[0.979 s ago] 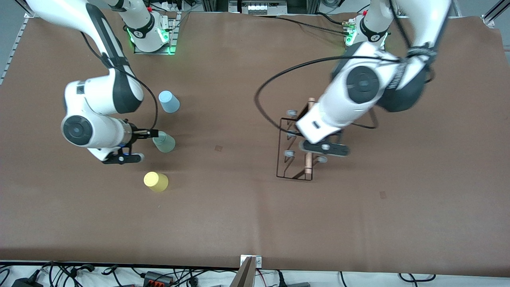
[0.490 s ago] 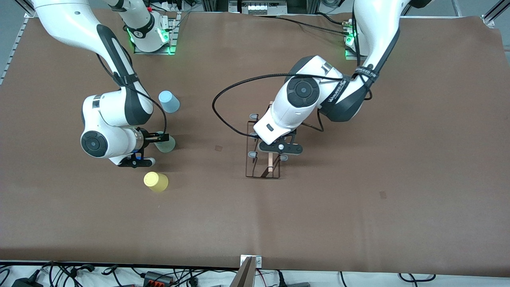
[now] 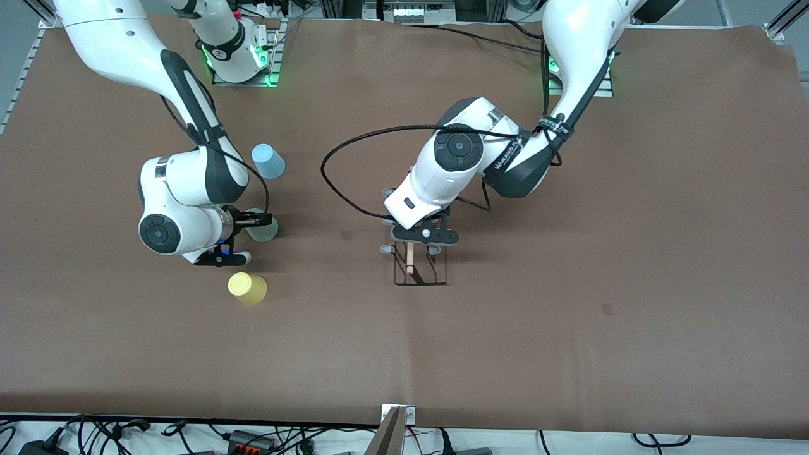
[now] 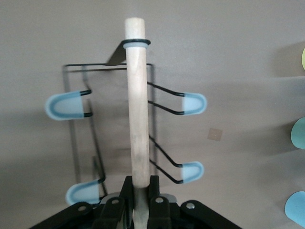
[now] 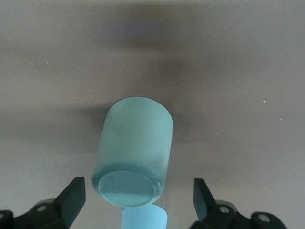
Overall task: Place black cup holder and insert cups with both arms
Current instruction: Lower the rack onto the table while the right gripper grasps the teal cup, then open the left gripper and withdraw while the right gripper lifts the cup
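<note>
My left gripper (image 3: 421,235) is shut on the light wooden rod (image 4: 137,105) of the black cup holder (image 3: 419,270) and holds it upright over the middle of the table. Its pale-blue-tipped prongs (image 4: 193,104) stick out on both sides of the rod. I cannot tell whether its base touches the table. My right gripper (image 3: 248,237) is open at the pale green cup (image 3: 264,229). In the right wrist view the green cup (image 5: 136,148) shows its closed end, with a finger (image 5: 72,196) on each side, apart from it. The light blue cup (image 3: 268,161) and the yellow cup (image 3: 248,287) stand free.
The brown table cover (image 3: 569,316) is bare toward the front camera and toward the left arm's end. The left arm's black cable (image 3: 344,189) loops beside the holder. The three cups show at the edge of the left wrist view, the green one (image 4: 299,133) in the middle.
The left arm has carried the cup holder toward the right arm's end, to the table's middle. The right gripper has moved closer to the green cup.
</note>
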Tool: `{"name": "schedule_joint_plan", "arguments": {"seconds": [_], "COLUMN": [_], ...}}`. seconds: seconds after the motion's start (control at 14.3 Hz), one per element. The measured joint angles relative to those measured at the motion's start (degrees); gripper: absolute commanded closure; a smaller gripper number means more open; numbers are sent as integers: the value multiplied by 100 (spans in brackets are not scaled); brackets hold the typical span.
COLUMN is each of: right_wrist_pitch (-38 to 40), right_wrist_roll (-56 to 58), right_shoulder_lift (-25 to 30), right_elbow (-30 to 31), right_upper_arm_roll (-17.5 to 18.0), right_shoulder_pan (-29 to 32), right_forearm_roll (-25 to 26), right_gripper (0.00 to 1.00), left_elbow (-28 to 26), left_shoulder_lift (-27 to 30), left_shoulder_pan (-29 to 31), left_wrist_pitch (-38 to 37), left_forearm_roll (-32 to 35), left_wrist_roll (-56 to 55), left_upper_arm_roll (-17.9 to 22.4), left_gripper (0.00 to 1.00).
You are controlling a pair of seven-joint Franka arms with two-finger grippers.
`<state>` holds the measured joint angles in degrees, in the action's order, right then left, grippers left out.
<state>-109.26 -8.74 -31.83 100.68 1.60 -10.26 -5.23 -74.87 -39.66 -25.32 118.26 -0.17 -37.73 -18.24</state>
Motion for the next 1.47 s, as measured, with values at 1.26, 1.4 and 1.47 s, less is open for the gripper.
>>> {"name": "schedule_joint_plan", "arguments": {"seconds": [1.26,1.4,1.47], "right_wrist_pitch": [1458,1618,1621], "right_wrist_roll": [-613,-996,-1256], "right_shoulder_lift": [209,246,241], "right_elbow": [-1507,-1757,-1824], "right_upper_arm_roll": [44,89,107], "right_shoulder_pan": [-144,-302,-427], "right_forearm_roll": [-247,-740,-926], "right_gripper": [69,69,69], "left_elbow": [356,418,438], "left_shoulder_lift": [237,603,825], "left_shoulder_pan": [680,916,1119], "left_wrist_pitch": [-469,-907,-1173], "left_forearm_roll": [76,301,369], "left_wrist_roll": [-243,-245,-237], "left_upper_arm_roll": [64,127,156], "left_gripper": [0,0,0]}}
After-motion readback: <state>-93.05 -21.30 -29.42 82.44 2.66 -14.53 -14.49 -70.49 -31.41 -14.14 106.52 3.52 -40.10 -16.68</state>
